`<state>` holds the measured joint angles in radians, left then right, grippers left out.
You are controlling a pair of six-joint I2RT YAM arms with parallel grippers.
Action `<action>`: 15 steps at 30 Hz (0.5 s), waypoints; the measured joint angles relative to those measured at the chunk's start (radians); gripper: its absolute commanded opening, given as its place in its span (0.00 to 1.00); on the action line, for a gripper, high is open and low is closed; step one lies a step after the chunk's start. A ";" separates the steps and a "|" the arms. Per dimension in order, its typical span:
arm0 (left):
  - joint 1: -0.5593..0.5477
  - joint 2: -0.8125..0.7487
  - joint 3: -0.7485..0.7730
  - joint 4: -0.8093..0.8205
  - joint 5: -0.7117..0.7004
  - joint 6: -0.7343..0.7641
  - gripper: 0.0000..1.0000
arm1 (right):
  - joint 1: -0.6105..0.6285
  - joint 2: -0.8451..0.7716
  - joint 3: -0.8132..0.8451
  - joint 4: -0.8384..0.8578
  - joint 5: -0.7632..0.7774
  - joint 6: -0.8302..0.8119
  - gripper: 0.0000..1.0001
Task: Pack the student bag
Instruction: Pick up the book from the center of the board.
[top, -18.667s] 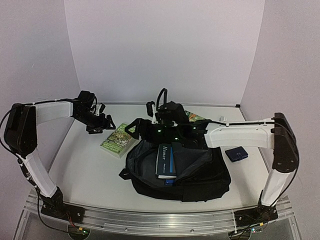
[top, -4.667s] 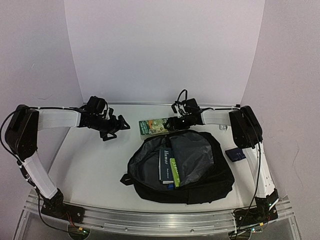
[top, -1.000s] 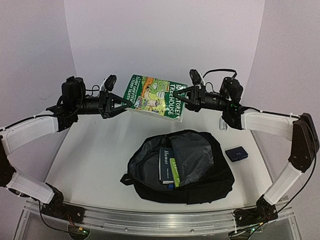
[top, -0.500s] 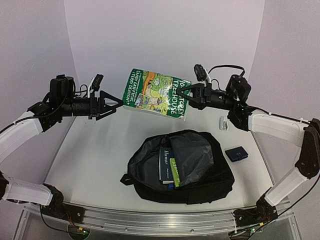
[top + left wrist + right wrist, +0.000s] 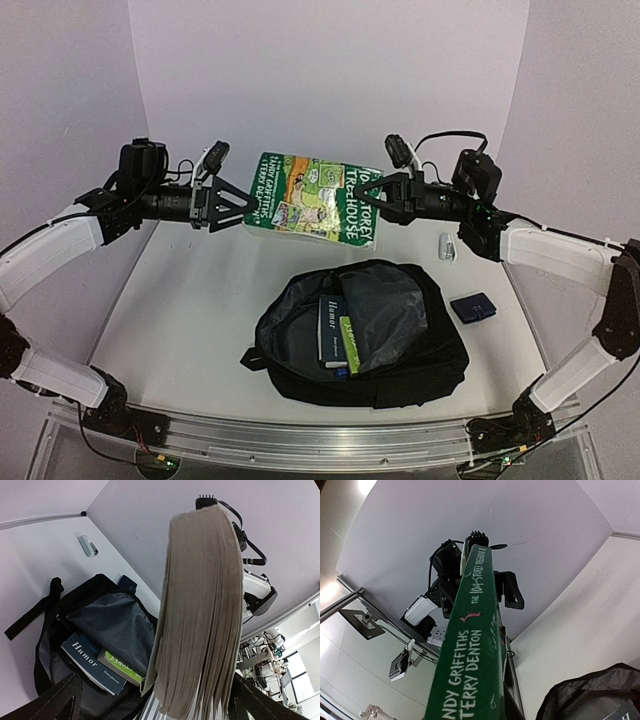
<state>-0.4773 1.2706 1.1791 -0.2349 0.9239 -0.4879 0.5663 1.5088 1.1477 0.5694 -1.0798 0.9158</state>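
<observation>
The student bag [image 5: 410, 350] lies open on the table, grey lining showing, with a navy "Humor" book [image 5: 330, 325] and a green-spined book [image 5: 350, 345] inside. Above and behind it a green paperback [image 5: 315, 195] hangs in the air. My right gripper [image 5: 365, 200] is shut on its right, top edge; the spine [image 5: 470, 650] fills the right wrist view. My left gripper [image 5: 243, 203] is open at the book's left edge. In the left wrist view the page edge [image 5: 200, 615] stands between its spread fingers [image 5: 50, 702], which do not press on it, and the bag [image 5: 115, 625] lies below.
A small dark blue pouch [image 5: 472, 307] lies right of the bag. A small silver object [image 5: 447, 246] rests near the back wall, also seen in the left wrist view as the silver object [image 5: 87, 545]. White walls close in the table at the back and on both sides.
My left gripper drew back left from the book, then came in again to its left edge, open. The book stays in the right gripper and has shifted slightly.
</observation>
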 measured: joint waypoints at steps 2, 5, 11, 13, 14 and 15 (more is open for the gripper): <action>-0.003 0.027 0.008 0.022 0.022 -0.005 1.00 | 0.000 -0.002 0.000 -0.010 -0.008 -0.004 0.00; -0.011 0.057 0.012 0.061 0.050 -0.016 1.00 | 0.000 -0.007 0.000 -0.018 -0.016 -0.010 0.00; -0.037 0.098 0.012 0.182 0.107 -0.074 1.00 | 0.000 -0.009 0.000 -0.018 -0.043 -0.017 0.00; -0.047 0.111 0.012 0.223 0.124 -0.094 0.98 | 0.000 -0.009 0.000 -0.018 -0.050 -0.017 0.00; -0.052 0.118 0.012 0.242 0.131 -0.105 0.95 | 0.000 -0.009 0.000 -0.018 -0.053 -0.017 0.00; -0.056 0.124 0.012 0.259 0.136 -0.114 0.90 | 0.000 -0.009 0.000 -0.018 -0.056 -0.017 0.00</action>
<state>-0.5336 1.3942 1.1909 0.0238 1.0594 -0.6017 0.5663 1.4994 1.1477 0.5510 -1.1359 0.8986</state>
